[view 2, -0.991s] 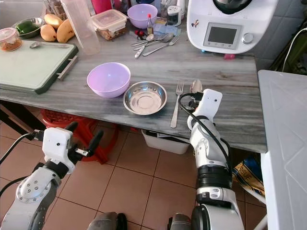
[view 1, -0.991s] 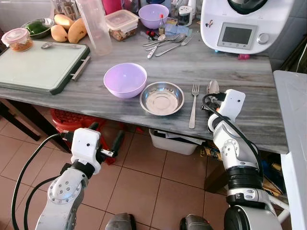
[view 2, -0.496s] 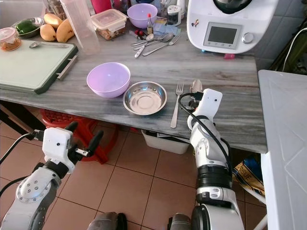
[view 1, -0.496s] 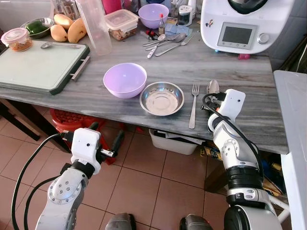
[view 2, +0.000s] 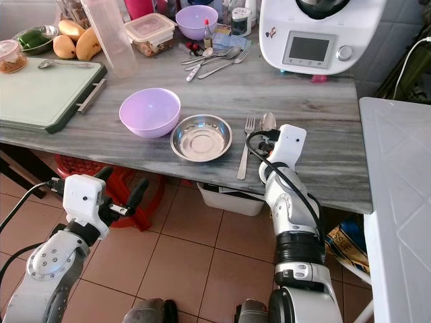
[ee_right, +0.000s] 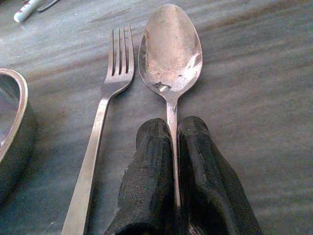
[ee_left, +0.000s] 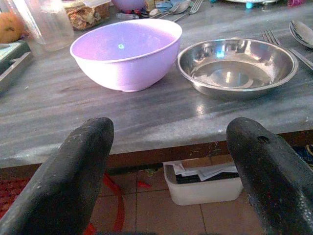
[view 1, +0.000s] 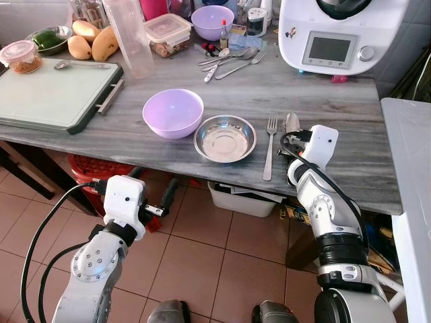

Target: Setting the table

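My right gripper point(ee_right: 172, 147) is on the bench near the front edge, toward the right end. Its two black fingers point(ee_right: 146, 161) are pressed together on the handle of one spoon point(ee_right: 170, 46). The spoon lies flat on the bench, bowl pointing to the back. Just beside it, on its left, lies one fork point(ee_right: 105, 93), not touching it. Left of the fork sits one steel bowl point(view 1: 225, 138), and left of that one purple bowl point(view 1: 173, 112); the two bowls are just beside each other. A second purple bowl point(view 1: 212, 21) stands at the back edge, with a small pile of cutlery point(view 1: 232, 59) in front of it. My left gripper point(ee_left: 166, 161) hangs just in front of the front edge, a little above bench height, with its fingers wide apart, holding nothing.
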Motion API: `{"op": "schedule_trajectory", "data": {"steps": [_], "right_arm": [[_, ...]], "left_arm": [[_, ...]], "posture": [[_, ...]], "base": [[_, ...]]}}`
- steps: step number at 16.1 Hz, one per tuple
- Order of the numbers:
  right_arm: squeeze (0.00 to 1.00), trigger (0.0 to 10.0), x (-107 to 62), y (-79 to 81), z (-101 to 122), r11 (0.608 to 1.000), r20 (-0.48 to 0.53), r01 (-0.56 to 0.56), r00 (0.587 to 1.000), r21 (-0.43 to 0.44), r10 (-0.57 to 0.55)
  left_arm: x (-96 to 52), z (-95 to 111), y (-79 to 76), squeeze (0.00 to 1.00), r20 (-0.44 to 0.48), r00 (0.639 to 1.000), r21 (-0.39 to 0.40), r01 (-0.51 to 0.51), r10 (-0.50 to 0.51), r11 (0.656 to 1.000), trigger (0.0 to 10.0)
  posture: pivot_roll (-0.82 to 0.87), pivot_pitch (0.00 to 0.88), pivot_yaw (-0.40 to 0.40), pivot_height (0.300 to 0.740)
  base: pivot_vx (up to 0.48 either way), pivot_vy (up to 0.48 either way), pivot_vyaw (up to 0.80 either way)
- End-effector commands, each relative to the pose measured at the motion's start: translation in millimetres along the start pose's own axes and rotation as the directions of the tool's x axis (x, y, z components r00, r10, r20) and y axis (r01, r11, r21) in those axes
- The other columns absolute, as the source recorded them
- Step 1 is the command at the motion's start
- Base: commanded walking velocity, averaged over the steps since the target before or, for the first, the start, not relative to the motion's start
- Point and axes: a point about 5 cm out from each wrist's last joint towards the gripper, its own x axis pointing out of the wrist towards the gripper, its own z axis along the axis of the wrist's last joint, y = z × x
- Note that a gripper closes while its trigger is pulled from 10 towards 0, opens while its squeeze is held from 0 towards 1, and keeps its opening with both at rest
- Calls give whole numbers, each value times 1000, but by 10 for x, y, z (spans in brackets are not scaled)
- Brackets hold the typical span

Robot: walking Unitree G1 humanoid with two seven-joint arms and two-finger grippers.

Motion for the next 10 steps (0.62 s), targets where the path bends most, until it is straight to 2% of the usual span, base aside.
{"op": "schedule_trajectory", "data": {"steps": [1,4,5,6,7,10], "right_arm": [[0,10000,-12,39,-157,1000,-74,-21,997,-1,21],[0,10000,-13,24,-165,1000,-82,-20,996,-1,20],[498,10000,-12,23,-166,1000,-82,-21,996,0,21],[886,10000,-8,23,-163,1000,-82,-21,996,1,22],[1000,10000,-6,17,-165,1000,-82,-21,996,2,21],[1000,10000,-7,-5,-163,1000,-82,-17,997,-1,16]], "left_arm": [[-7,-22,4,0,-14,1000,-1,1,-1,1000,10000],[3,-23,2,0,-14,1000,0,1,-1,1000,10000],[4,-23,1,0,-14,1000,0,1,-1,1000,10000],[8,-22,1,0,-13,1000,0,1,-1,1000,10000],[9,-22,0,0,-13,1000,0,1,-1,1000,10000],[11,-22,-3,0,-12,1000,-1,1,-1,1000,10000]], "posture": [[44,112,80,740],[44,110,79,740],[44,110,79,740],[44,110,79,740],[44,110,80,740],[43,108,80,740]], "base": [[0,0,0],[0,0,0],[0,0,0],[0,0,0],[0,0,0],[0,0,0]]}}
